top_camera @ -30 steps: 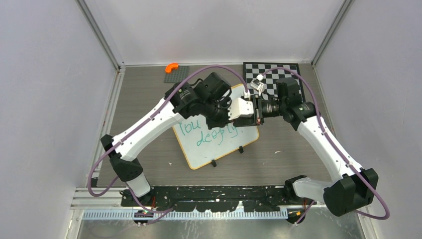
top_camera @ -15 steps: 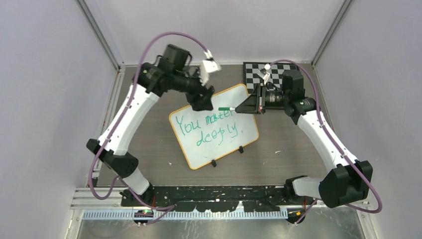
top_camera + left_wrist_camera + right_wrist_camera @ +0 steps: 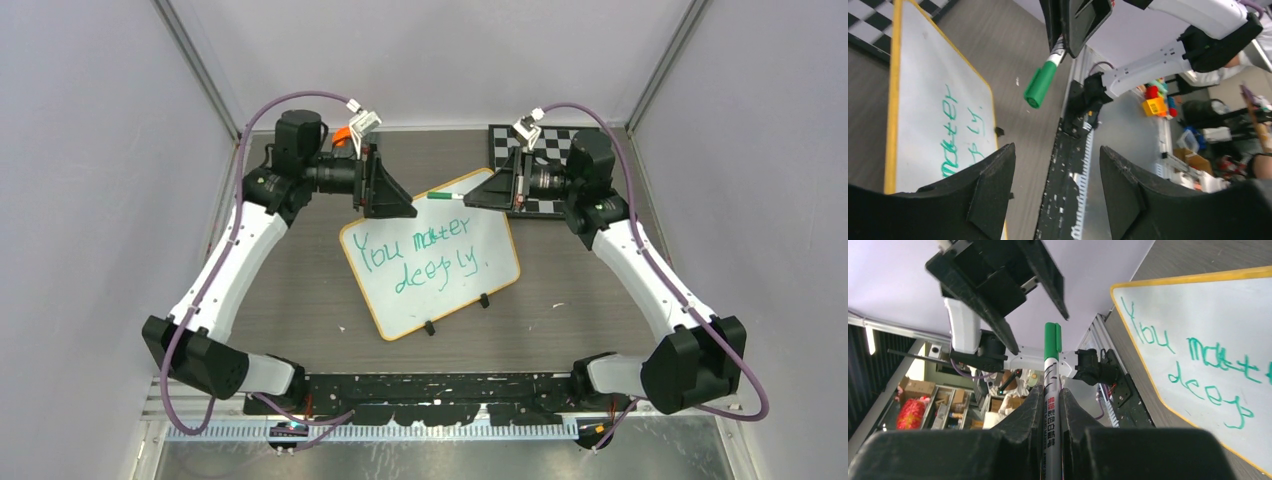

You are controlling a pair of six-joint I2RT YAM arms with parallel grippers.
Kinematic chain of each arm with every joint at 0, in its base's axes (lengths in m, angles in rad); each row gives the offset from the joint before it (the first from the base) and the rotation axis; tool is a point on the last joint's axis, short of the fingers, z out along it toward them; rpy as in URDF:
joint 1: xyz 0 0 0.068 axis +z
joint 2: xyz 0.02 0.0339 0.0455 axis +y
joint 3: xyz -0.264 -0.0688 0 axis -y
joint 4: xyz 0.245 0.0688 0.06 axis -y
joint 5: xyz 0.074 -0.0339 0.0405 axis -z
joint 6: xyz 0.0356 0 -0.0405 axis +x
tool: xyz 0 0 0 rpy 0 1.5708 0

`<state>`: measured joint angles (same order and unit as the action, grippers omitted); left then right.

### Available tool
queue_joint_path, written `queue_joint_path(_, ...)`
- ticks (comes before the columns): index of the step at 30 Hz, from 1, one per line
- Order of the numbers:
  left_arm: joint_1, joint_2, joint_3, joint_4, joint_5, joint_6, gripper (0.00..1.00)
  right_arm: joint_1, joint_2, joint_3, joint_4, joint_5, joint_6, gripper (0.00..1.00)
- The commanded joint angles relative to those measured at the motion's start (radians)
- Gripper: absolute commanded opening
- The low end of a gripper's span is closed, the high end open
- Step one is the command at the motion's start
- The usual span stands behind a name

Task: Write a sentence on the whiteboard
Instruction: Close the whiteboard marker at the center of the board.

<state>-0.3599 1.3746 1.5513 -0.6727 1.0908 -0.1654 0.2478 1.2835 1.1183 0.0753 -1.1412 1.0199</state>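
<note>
The whiteboard [image 3: 430, 262] lies tilted in the middle of the table, yellow-rimmed, and shows again in the wrist views [image 3: 923, 100] [image 3: 1208, 335]. The sentence [image 3: 420, 252] in green reads "You matter deeply." on two lines. My right gripper [image 3: 482, 198] [image 3: 1050, 390] hangs over the board's far right corner, shut on a marker [image 3: 1052, 370]. The marker's green cap [image 3: 440, 196] [image 3: 1039, 85] points left at my left gripper [image 3: 398, 200] [image 3: 1057, 155]. That one is open with nothing in it, above the board's far left corner, a short gap from the cap.
A black-and-white chequered board [image 3: 560, 150] lies at the back right under the right wrist. An orange piece [image 3: 343, 135] peeks out behind the left wrist at the back. Black clip feet [image 3: 430, 327] stick out of the whiteboard's near edge. Walls enclose three sides.
The two grippers were together over the board. The left one has opened and drawn back to the left. The right one has moved up and toward the back, holding the capped marker.
</note>
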Motion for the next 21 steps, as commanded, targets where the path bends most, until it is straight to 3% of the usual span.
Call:
queue_joint_path(1,0.007,-0.03,-0.145,0.467,0.128,-0.467,0.63,0.044,-0.036,0.033,0.037,-0.022,0.004,0.0)
queue_joint_path(5,0.007,-0.053,-0.256,0.78,0.125,-0.729,0.64,0.08,-0.044,0.072,-0.107,-0.02,-0.109,0.0)
queue_joint_path(10,0.007,-0.06,-0.288,0.781,0.105,-0.752,0.62,0.098,-0.043,0.101,-0.189,-0.006,-0.171,0.0)
queue_joint_path(21,0.006,-0.081,-0.352,0.781,0.13,-0.747,0.61,0.104,-0.035,0.118,-0.199,-0.005,-0.178,0.0)
